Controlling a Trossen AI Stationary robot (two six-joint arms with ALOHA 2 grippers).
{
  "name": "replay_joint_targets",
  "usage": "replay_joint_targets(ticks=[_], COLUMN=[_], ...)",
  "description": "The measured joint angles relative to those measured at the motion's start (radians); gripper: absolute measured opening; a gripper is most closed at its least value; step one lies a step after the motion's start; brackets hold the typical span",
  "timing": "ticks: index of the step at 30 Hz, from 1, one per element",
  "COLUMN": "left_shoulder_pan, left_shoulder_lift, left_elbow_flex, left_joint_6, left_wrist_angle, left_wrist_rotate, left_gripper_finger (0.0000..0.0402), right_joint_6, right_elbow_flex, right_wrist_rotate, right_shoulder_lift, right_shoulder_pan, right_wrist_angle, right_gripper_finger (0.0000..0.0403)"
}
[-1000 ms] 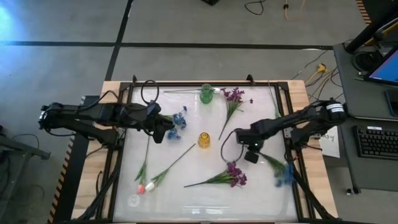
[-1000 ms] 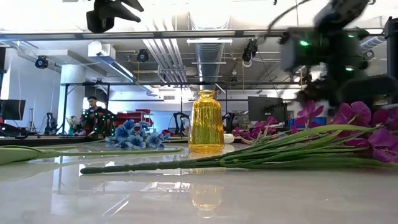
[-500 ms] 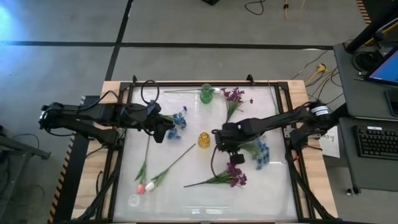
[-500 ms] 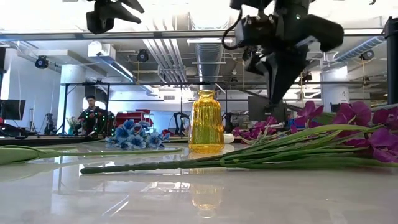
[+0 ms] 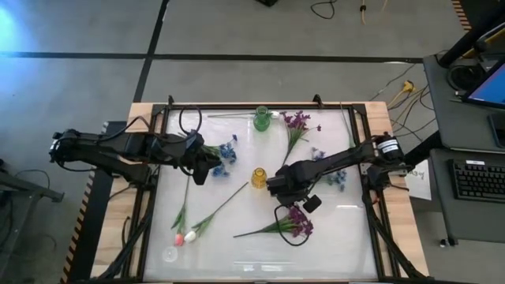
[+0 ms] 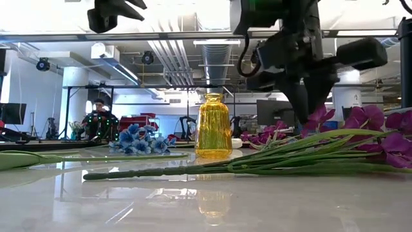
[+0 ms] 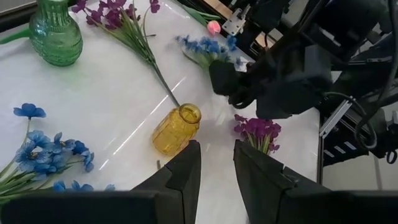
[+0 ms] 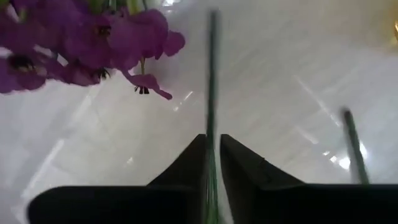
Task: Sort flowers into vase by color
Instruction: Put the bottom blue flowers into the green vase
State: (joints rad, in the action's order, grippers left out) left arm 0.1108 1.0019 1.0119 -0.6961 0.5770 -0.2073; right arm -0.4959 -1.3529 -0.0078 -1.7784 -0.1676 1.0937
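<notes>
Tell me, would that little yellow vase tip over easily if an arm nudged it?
Probably somewhat: the yellow vase stands upright, taller than wide, on a glossy white table, so it might slide or topple. Its ribbed, translucent body looks like glass, so likely breakable, and round enough to roll if it falls.

My right gripper (image 5: 278, 186) now sits near the middle of the table (image 5: 339, 237), just beside the yellow vase (image 5: 258, 177); a second ago it was slightly nearer the right edge. My right arm now reaches across from that edge toward the centre. The blue flower sprig (image 5: 325, 173) travels with me: its blossoms, a second ago near the right edge toward the front, now lie farther back, beside my right arm. Its thin green stem (image 8: 211, 93) runs between my right fingers (image 8: 186, 171), which stand slightly wider apart than a second ago.
</notes>
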Motion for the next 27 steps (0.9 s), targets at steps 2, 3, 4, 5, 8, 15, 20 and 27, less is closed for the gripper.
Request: replay_joint_targets(ticks=[2,3,4,5,8,15,20,27], left_shoulder_pan=[0.0,0.0,0.0,0.0,0.0,0.0,0.0,0.0], left_shoulder_lift=[0.0,0.0,0.0,0.0,0.0,-0.002,-0.002,-0.003], left_elbow_flex=[0.0,0.0,0.0,0.0,0.0,0.044,0.113,0.245], left_joint_6=[0.006,0.007,0.007,0.006,-0.03,-0.048,0.154,0.36], left_wrist_angle=[0.0,0.0,0.0,0.0,0.0,-0.013,0.003,0.262], left_wrist_rotate=[0.0,0.0,0.0,0.0,0.0,0.018,0.063,0.086], left_gripper_finger=[0.0086,0.0086,0.0086,0.0086,0.0086,0.0086,0.0086,0.0086], right_joint_6=[0.071,0.105,0.144,0.193,0.573,1.891,2.214,2.416], right_elbow_flex=[0.0,0.0,0.0,-0.003,-0.023,0.01,0.054,0.172], right_wrist_rotate=[0.0,0.002,0.008,0.011,0.009,0.021,0.07,0.061], right_shoulder_lift=[0.015,0.025,0.036,0.048,0.082,0.188,0.189,0.168], right_shoulder_pan=[0.002,0.002,0.002,0.002,0.01,0.03,0.038,0.035], right_wrist_angle=[0.008,0.013,0.02,0.037,0.126,0.086,0.036,-0.075], right_gripper_finger=[0.0075,0.0089,0.0105,0.0119,0.0157,0.0184,0.0186,0.0219])
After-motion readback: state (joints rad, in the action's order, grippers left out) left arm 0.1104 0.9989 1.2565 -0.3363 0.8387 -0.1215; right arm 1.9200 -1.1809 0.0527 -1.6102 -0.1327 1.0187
